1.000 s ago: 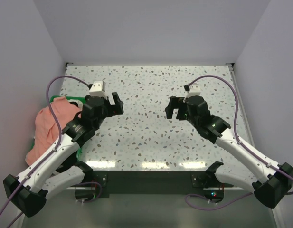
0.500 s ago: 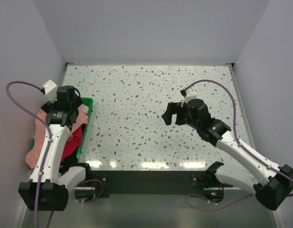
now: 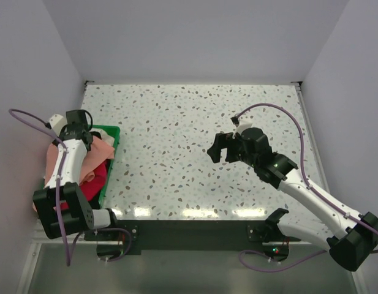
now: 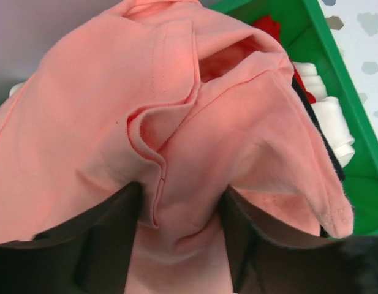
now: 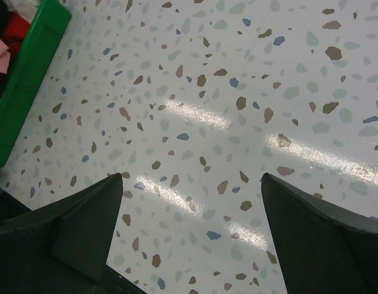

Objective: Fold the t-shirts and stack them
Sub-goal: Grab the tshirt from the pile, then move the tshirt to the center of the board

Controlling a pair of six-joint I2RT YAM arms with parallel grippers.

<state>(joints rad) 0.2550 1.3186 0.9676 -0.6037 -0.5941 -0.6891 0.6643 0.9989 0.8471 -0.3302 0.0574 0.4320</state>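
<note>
A salmon-pink t-shirt (image 4: 115,110) lies crumpled on top of the pile in the green bin (image 3: 113,132) at the table's left edge; it also shows in the top view (image 3: 98,148). A crimson red shirt (image 3: 95,176) lies under it, with red (image 4: 268,27), black (image 4: 311,107) and white (image 4: 332,125) cloth beside it in the left wrist view. My left gripper (image 3: 78,127) is down in the bin, open, its fingers (image 4: 109,226) pressed into the pink shirt with a bunch of cloth between them. My right gripper (image 3: 220,147) is open and empty above the bare table (image 5: 195,110).
The speckled table (image 3: 189,122) runs from the bin to the right wall. The bin's green corner (image 5: 29,79) shows at the upper left of the right wrist view. White walls close in the left, back and right sides.
My left arm has swung from the table's middle left over to the bin and dropped its gripper onto the pink shirt. My right gripper has drifted slightly left and nearer.
</note>
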